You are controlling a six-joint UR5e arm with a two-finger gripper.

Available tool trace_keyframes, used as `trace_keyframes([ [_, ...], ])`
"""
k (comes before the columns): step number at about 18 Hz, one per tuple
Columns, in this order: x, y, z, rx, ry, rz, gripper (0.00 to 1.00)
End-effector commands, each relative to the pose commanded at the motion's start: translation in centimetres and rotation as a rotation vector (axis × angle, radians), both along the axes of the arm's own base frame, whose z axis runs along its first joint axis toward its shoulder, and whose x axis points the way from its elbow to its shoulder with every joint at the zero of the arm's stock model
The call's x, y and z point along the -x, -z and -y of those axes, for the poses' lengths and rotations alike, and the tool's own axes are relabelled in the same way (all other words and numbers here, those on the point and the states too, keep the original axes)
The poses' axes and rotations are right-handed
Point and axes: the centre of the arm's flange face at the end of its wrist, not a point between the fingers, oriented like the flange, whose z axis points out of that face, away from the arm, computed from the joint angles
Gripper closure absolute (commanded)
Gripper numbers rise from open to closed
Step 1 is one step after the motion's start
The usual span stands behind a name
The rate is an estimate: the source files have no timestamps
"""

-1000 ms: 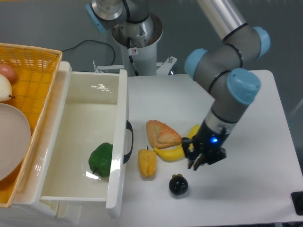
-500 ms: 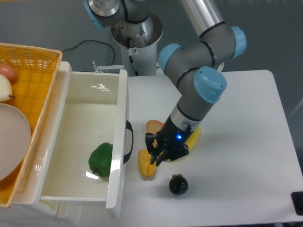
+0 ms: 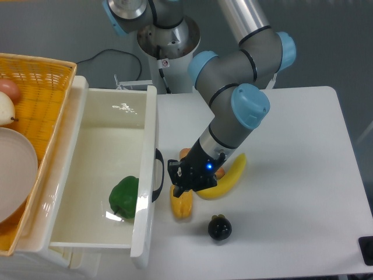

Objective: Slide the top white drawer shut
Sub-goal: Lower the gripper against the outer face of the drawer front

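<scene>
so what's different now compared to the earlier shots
The claw has swung left across the table, from beside the banana to just right of the top white drawer and its black handle, now over the yellow pepper. It has not taken hold of anything. The drawer stays open with the green pepper inside; the black fruit has not moved.

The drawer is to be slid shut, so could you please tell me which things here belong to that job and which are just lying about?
Part of the job:
- top white drawer
- its black handle
- tool

Just lying about:
- green pepper, inside the drawer
- yellow pepper
- banana
- dark round fruit
- wicker basket
</scene>
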Motion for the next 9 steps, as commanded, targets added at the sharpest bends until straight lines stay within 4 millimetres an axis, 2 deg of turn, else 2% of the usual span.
trace_keyframes([
  [9, -1.1, -1.1, -0.6, -0.04, 0.012, 0.02, 1.0],
])
